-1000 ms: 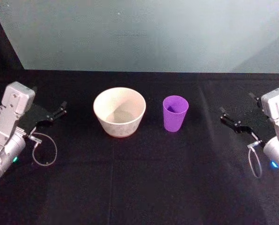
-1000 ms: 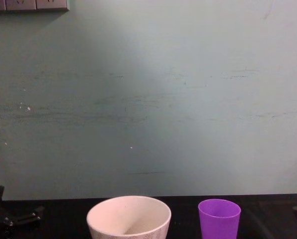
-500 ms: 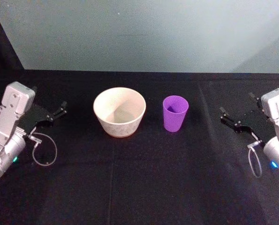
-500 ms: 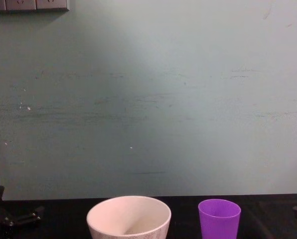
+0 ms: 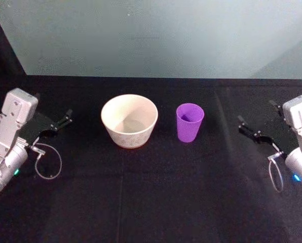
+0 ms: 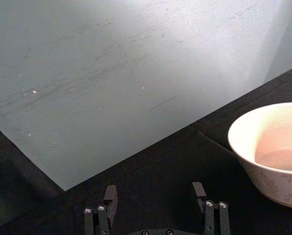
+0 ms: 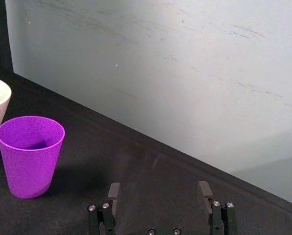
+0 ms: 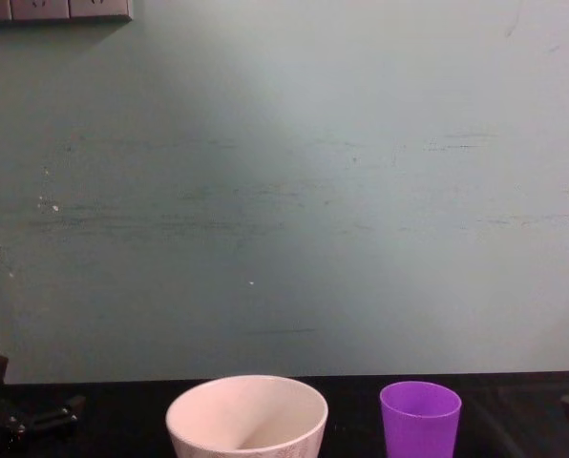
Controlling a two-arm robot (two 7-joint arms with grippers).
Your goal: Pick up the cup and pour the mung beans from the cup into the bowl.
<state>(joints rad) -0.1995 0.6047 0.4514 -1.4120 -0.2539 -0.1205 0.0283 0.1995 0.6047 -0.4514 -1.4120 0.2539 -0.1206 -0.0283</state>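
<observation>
The purple cup [image 5: 190, 122] stands upright on the black table, just right of the wide cream bowl [image 5: 129, 120]. The chest view shows the bowl [image 8: 246, 416] and the cup [image 8: 420, 420] side by side, a small gap apart. Inside the cup I see only a dark shade, so the mung beans are hidden. My left gripper [image 5: 63, 120] rests open at the table's left, well apart from the bowl [image 6: 271, 147]. Its fingers [image 6: 110, 197] have nothing between them. At the far right my right gripper [image 5: 248, 129] is open and empty, pointing toward the cup [image 7: 31, 156].
A black cloth covers the table [image 5: 151, 197], and a teal wall [image 5: 156, 35] stands close behind it. A loose cable loop hangs by each wrist, left [image 5: 48, 163] and right [image 5: 275, 176]. Wall sockets [image 8: 55, 10] sit high at the left.
</observation>
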